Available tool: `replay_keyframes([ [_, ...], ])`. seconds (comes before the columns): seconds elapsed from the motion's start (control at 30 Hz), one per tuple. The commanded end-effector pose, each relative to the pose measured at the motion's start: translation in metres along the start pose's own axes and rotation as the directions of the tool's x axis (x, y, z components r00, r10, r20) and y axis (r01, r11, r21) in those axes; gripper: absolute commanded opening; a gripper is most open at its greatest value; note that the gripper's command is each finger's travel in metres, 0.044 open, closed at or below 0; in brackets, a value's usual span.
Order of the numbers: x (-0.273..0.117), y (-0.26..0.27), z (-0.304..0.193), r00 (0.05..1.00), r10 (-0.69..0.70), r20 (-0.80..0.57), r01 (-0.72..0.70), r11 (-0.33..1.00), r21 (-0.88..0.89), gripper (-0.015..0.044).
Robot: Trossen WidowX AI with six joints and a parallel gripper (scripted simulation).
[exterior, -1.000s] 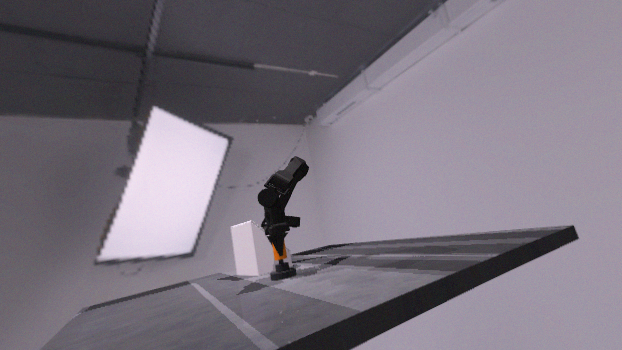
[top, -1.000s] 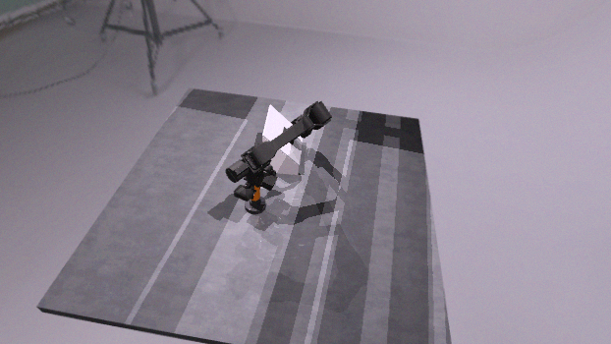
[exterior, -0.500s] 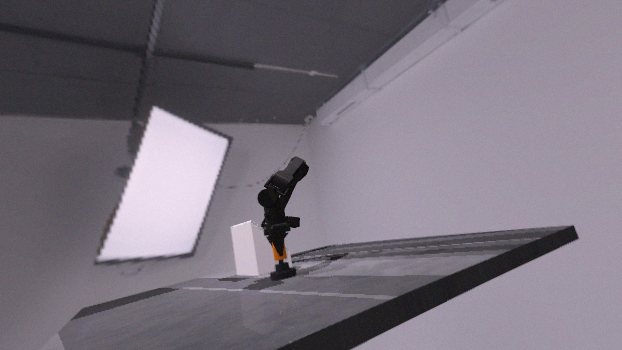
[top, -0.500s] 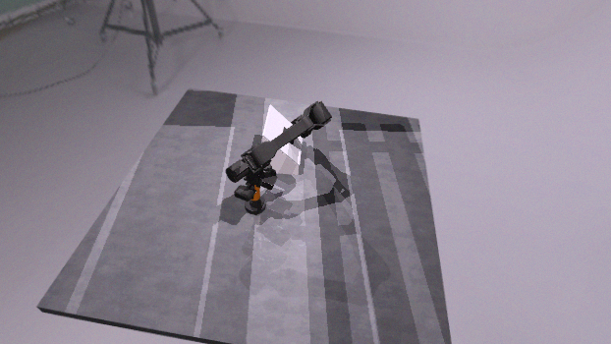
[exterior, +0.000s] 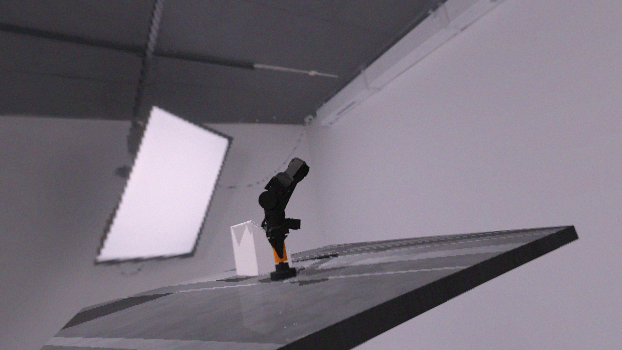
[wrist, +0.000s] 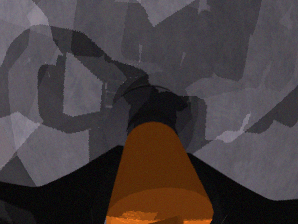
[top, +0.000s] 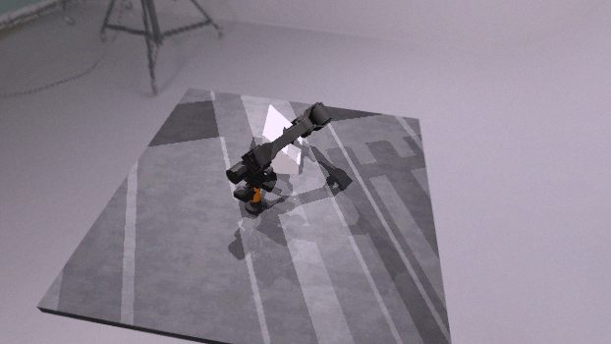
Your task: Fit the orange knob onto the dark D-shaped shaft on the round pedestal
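The black parallel-jaw gripper (top: pixel 255 189) (exterior: pixel 279 246) (wrist: pixel 153 155), part-open, grips the orange tapered knob (top: pixel 255 195) (exterior: pixel 284 254) (wrist: pixel 157 165) above the dark round pedestal (top: pixel 254 208) (exterior: pixel 283 272) (wrist: pixel 151 107), at six o'clock in the wrist view; twist gently, pressing lightly (flat unseen).

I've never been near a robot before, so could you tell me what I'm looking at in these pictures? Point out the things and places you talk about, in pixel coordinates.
The black machine is one jointed arm (top: pixel 285 140) (exterior: pixel 284 192). One picture looks down from above, one from the side, low down; the third comes from the arm's wrist. The end effector (top: pixel 254 193) (exterior: pixel 280 251) (wrist: pixel 153 155) grips an orange knob (top: pixel 256 195) (exterior: pixel 277 257) (wrist: pixel 155 165), above a dark round pedestal (top: pixel 254 210) (exterior: pixel 283 273) on the table (top: pixel 187 246) (exterior: pixel 225 310). A pale block (top: pixel 287 164) (exterior: pixel 246 255) stands nearby. Whether the knob's flat side lines up, I cannot tell.
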State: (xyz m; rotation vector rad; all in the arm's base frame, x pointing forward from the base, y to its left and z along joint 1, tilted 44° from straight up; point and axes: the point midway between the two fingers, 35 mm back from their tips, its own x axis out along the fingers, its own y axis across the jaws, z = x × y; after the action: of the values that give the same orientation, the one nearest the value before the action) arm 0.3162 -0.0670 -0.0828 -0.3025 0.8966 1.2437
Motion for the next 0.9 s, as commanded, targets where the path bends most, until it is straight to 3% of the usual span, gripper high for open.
replay_keyframes([
  [0.0,0.0037,0.0012,-0.0011,1.0,0.002,0.001,-0.002,1.0,-0.007,0.0],
  [0.53,0.0061,0.0009,-0.0005,1.0,0.001,0.0,-0.001,0.999,-0.047,0.0],
  [0.87,0.0061,0.0009,-0.0005,1.0,0.001,0.0,-0.001,0.999,-0.047,0.0262],
])
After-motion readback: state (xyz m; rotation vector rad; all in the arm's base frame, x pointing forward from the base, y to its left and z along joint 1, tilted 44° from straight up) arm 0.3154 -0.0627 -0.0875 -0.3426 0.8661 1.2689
